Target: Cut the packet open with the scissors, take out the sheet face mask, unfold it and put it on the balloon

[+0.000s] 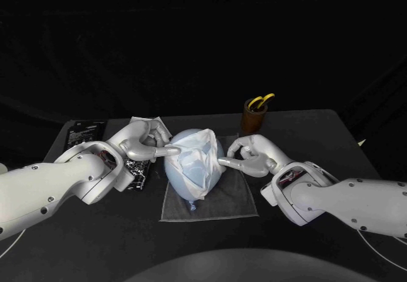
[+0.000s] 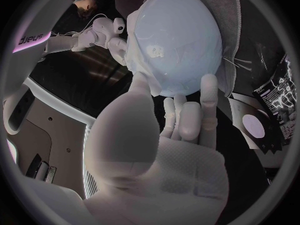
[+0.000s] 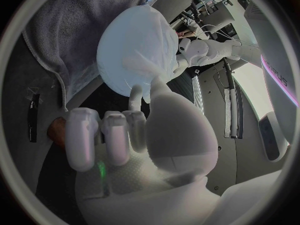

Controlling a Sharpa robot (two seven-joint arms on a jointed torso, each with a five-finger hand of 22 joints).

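Observation:
A pale blue balloon (image 1: 188, 167) (image 2: 178, 40) (image 3: 134, 40) lies on a grey cloth (image 1: 216, 202), with the white sheet mask (image 1: 197, 147) draped over its upper half in loose folds. My left hand (image 1: 142, 144) (image 2: 169, 135) reaches in from the balloon's left, and its fingertips (image 2: 208, 85) press on the mask-covered surface. From the other side my right hand (image 1: 246, 154) (image 3: 140, 135) touches the edge of the mask with its thumb, the other fingers curled. A black packet (image 1: 136, 170) lies under the left wrist. Yellow-handled scissors (image 1: 261, 101) stand in a brown holder (image 1: 253, 120).
A second black packet (image 1: 83, 134) with white print lies at the table's far left. The brown holder stands just behind the right hand. The cloth's front edge sits near the table's middle, with bare black table (image 1: 102, 235) in front of it.

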